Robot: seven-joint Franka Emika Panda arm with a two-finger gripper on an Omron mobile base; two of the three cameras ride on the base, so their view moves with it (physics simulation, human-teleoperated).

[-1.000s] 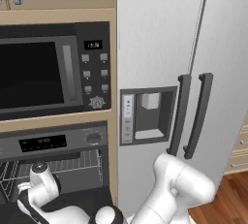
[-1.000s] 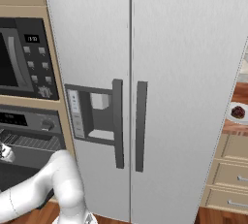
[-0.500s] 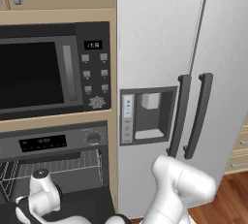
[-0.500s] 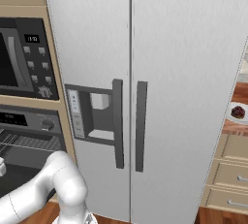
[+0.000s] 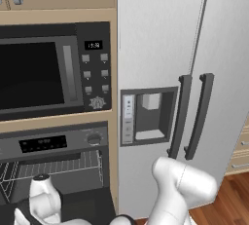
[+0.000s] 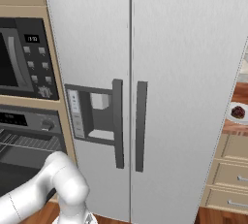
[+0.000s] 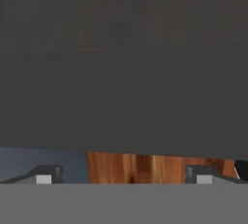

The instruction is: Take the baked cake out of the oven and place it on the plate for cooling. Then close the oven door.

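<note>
The baked cake (image 6: 238, 111), small and dark reddish-brown, rests on the pale plate (image 6: 230, 118) on a wooden counter at the far right. At lower left the oven (image 5: 53, 143) stands with its cavity exposed and its wire rack (image 5: 58, 166) bare. The oven door (image 5: 85, 208) hangs down and open in front of it. My arm reaches low to the left, its white wrist (image 5: 44, 197) just above the door. In the hand view my gripper (image 7: 122, 178) is open with nothing between its fingertips (image 7: 46, 177), and the dark door panel (image 7: 121, 97) is very close ahead.
A black microwave (image 5: 44, 73) sits above the oven. A tall grey fridge (image 6: 145, 72) with two dark handles and a dispenser stands between the oven and the counter. Drawers (image 6: 232, 174) sit under the counter, and wooden floor (image 7: 145, 167) shows below the door.
My wrist has sunk a little lower and to the left over the open door, leaving the right base view. The gripper has stayed open, and the cake and plate have not moved.
</note>
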